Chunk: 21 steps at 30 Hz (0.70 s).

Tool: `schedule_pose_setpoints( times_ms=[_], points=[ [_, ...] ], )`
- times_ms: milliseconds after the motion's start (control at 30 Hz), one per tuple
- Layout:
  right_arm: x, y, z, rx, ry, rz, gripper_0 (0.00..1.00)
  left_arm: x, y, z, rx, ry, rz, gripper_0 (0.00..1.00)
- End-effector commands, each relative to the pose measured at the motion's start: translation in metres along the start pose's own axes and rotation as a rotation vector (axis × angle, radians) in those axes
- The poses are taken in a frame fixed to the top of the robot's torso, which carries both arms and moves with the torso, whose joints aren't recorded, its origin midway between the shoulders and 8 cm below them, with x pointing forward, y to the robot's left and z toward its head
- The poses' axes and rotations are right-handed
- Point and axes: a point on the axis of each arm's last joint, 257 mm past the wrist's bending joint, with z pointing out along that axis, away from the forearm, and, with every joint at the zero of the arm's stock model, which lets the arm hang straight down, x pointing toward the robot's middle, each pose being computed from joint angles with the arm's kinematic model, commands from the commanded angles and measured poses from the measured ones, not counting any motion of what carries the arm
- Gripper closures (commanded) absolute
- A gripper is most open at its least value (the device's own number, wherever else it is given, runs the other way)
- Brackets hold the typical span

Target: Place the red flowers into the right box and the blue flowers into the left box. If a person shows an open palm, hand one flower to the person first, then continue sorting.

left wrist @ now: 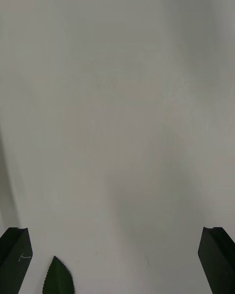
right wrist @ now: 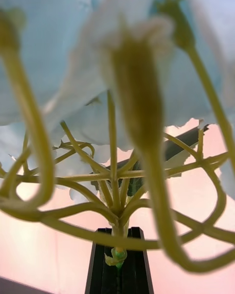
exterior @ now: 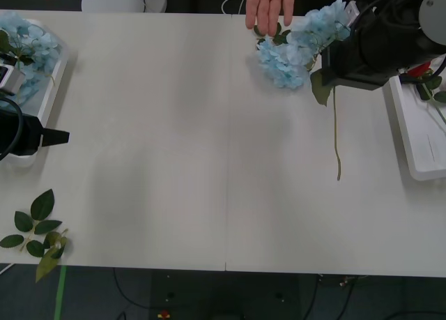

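- While a person's hand (exterior: 270, 8) is reached over the far edge of the table (exterior: 195, 139), a blue flower (exterior: 322, 26) is held up just beside it by the right gripper (right wrist: 117, 264), whose black fingers (right wrist: 98, 269) are closed on the top of the stem in the right wrist view.
- The thin stem (exterior: 336, 135) of that flower is seen hanging down over the table, below the hand.
- More blue flowers (exterior: 28, 44) are seen in the left box (exterior: 52, 90), well apart from the hand.
- A red flower (exterior: 420, 72) is glimpsed in the right box (exterior: 418, 146).
- The left gripper (left wrist: 117, 259) is parked beside the left box, its fingers (left wrist: 218, 257) spread wide open.
- A leaf sprig (exterior: 38, 233) is left at the table's near left corner.
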Motion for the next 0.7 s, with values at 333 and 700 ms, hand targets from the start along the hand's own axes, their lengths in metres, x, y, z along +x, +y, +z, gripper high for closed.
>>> schedule_pose_setpoints(
  times_ms=[333, 700],
  points=[
    [-0.059, 0.026, -0.110, -0.153, -0.160, -0.244, 1.00, -0.010, 0.002, -0.009, -0.016, -0.037, -0.011, 0.00],
    [-0.166, 0.066, -0.199, -0.328, -0.636, -0.346, 1.00, -0.010, 0.002, -0.009, -0.016, -0.037, -0.011, 0.00]
  ],
)
